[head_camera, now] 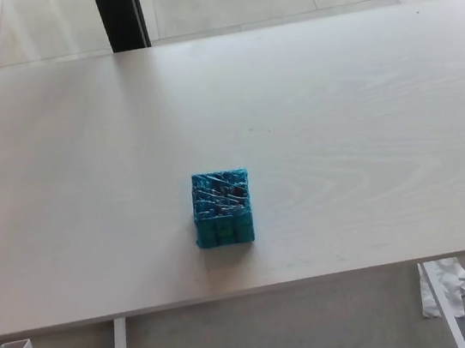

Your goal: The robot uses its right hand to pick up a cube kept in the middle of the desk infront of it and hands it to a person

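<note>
while neither hand is showing in the head view, the state of the fingers is impossible to tell. the cube, blue-teal with a scribbled top, is sitting upright and alone on the pale worktop, toward its near edge and roughly midway across. nothing is touching it and no person is showing. judging from here, a right-hand approach coming in low could be nudging the cube toward that near edge, or clipping one corner so it is twisting out of the grasp.
</note>
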Controlling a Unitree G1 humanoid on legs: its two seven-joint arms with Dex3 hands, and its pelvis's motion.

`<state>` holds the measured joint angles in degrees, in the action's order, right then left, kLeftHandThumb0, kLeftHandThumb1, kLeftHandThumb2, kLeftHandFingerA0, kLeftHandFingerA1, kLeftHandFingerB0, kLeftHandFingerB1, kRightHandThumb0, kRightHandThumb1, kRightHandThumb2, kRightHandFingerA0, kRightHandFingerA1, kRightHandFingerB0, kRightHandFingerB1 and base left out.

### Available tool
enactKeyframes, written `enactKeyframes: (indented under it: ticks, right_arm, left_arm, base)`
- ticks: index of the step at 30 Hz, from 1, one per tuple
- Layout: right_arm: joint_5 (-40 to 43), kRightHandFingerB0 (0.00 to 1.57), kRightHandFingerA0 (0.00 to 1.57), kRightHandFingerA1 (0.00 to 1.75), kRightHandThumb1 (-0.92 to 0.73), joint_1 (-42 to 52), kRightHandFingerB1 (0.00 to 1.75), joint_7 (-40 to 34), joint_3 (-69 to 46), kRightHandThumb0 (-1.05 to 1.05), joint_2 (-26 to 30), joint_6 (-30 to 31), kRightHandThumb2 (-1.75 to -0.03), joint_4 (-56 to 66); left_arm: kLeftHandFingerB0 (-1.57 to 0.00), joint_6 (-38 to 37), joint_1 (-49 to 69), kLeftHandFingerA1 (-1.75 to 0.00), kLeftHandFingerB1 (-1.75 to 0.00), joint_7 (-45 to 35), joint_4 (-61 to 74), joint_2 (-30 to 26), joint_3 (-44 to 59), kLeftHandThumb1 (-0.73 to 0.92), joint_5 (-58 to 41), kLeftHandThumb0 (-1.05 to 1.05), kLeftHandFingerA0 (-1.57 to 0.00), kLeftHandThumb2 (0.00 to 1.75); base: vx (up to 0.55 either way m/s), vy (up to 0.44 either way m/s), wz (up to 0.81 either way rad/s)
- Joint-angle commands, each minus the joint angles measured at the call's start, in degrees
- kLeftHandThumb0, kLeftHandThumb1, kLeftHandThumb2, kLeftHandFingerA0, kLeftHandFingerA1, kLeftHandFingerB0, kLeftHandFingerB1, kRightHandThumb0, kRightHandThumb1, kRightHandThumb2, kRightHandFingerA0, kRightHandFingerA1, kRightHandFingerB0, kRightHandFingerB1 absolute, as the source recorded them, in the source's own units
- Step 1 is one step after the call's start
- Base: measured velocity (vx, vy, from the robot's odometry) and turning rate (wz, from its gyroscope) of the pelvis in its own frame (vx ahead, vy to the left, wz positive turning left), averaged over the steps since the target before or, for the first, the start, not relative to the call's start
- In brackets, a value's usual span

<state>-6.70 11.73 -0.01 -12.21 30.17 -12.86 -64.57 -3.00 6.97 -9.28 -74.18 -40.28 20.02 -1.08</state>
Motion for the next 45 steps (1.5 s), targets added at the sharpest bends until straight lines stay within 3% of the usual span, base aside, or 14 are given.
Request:
enactKeyframes:
  ticks: [1,4,8,10,12,13,19,23,27,28,35,36,37,45]
  right_arm:
    - [1.95,0.41,0.43,0.53,-0.52,-0.18,0.33,-2.16,-1.71,-0.64,1.73,-3.99,-0.57,-0.81]
    - [8.26,0.35,0.5,0.64,-0.46,-0.73,0.44,0.33,-8.03,-0.74,0.92,-4.02,-0.82,0.76]
    - [12.34,0.41,0.87,0.85,-0.6,-3.15,0.33,-3.16,-15.83,-0.74,1.52,-2.36,-0.59,5.33]
    - [11.88,0.3,0.88,0.83,-0.45,-4.3,0.48,-4.28,-17.34,-0.67,2.61,-1.7,-0.88,4.81]
    - [11.99,0.4,0.8,0.69,-0.57,-4.17,0.33,-4.35,-18.75,-0.7,2.32,-2.07,-0.58,5.33]
    - [12.35,0.34,0.71,0.69,-0.5,-3.99,0.45,-4.62,-19.5,-0.8,1.96,-1.66,-0.86,6.34]
    - [14.31,0.28,0.48,0.61,-0.51,-5.04,0.43,-6.35,-23.11,-0.79,1.32,-2.65,-0.86,9.47]
    - [14.49,0.38,0.55,0.55,-0.57,-4.15,0.33,-7.76,-24.26,-0.72,0.35,-2.26,-0.58,13.12]
    - [14.9,0.37,0.66,0.69,-0.47,-4.3,0.47,-10.69,-26.24,-0.73,-0.77,-5.29,-0.85,16.86]
    - [16.08,0.44,0.65,0.56,-0.55,-4.99,0.35,-10.83,-27.46,-0.6,-1.44,-6.42,-0.58,19.94]
    - [19.51,0.36,0.58,0.64,-0.5,-6.99,0.45,-8.7,-28.58,-0.86,-3.16,-4.53,-0.87,50.03]
    - [19.05,0.41,0.62,0.62,-0.57,-6.93,0.41,-8.41,-27.75,-0.79,-2.76,-2.76,-0.58,55.45]
    - [18.11,0.38,0.61,0.65,-0.45,-7.74,0.53,-8.75,-26.87,-0.82,-2.11,-0.82,-0.86,59.74]
    - [17.73,0.33,0.48,0.44,-0.6,-20.68,0.31,-3.57,-15.44,-0.71,2.6,6.79,-0.59,77.53]
  left_arm:
    - [-0.51,-1.48,-0.97,-0.54,-0.39,-2.39,-1.02,-1.13,0.65,0.61,-1.13,-0.5,-0.55,0.59]
    - [-0.46,-1.1,-1.45,-0.65,-0.54,-1.88,-1.14,-1.14,0.88,0.47,-1.29,-0.54,-0.54,0.86]
    - [-0.53,-1.14,-1.8,-0.54,-0.4,-2.15,-1.22,-0.97,1.44,0.61,-1.63,-0.5,-0.56,0.58]
    - [-0.51,-1.8,-1.88,-0.53,-0.39,-2.48,-1.35,-0.37,2.35,0.6,-2.4,-0.59,-0.52,0.58]
    - [-0.52,-2.52,-1.71,-0.54,-0.39,-2.56,-1.23,0.09,3.69,0.56,-3.62,-0.64,-0.53,0.58]
    - [-0.49,-2.21,-1.82,-0.52,-0.39,-3.12,-1.11,0.21,4.9,0.55,-4.81,-0.65,-0.46,0.57]
    - [-0.45,-3.06,-3.32,-0.62,-0.5,-2.68,-0.5,2.12,16.74,0.4,-13.57,-0.66,-0.62,0.82]
    - [-0.45,-2.93,-3.82,-0.61,-0.5,-2.33,-0.45,2.51,19.23,0.4,-13.81,-0.68,-0.59,0.82]
    - [-0.52,-3.02,-3.73,-0.55,-0.38,-1.48,-0.38,2.8,20.63,0.53,-14.19,-0.64,-0.67,0.57]
    - [-0.52,-2.93,-3.67,-0.56,-0.38,-1.52,-0.43,2.78,20.89,0.52,-14.34,-0.62,-0.7,0.56]
    - [-0.53,-2.85,-3.38,-0.6,-0.39,-1.97,-0.48,2.65,19.49,0.52,-13.2,-0.63,-0.74,0.57]
    - [-0.54,-2.76,-3.23,-0.59,-0.39,-1.86,-0.49,2.55,19.03,0.53,-12.73,-0.63,-0.75,0.57]
    - [-0.53,-2.75,-2.99,-0.56,-0.38,-1.55,-0.41,2.41,18.42,0.54,-12.12,-0.63,-0.69,0.57]
    - [-0.54,-2.11,-2.94,-0.57,-0.4,-0.72,-0.8,2.52,17.19,0.53,-11.23,-0.59,-0.72,0.56]
  base:
    - [0.0,0.0,0.0]
    - [0.0,0.0,0.0]
    - [0.0,0.0,0.0]
    - [0.0,0.0,0.0]
    - [0.0,0.0,0.0]
    - [0.0,0.0,0.0]
    - [0.0,0.0,0.0]
    - [0.0,0.0,0.0]
    - [0.0,0.0,0.0]
    - [0.0,0.0,0.0]
    - [0.0,0.0,0.0]
    - [0.0,0.0,0.0]
    - [0.0,0.0,0.0]
    - [0.0,0.0,0.0]
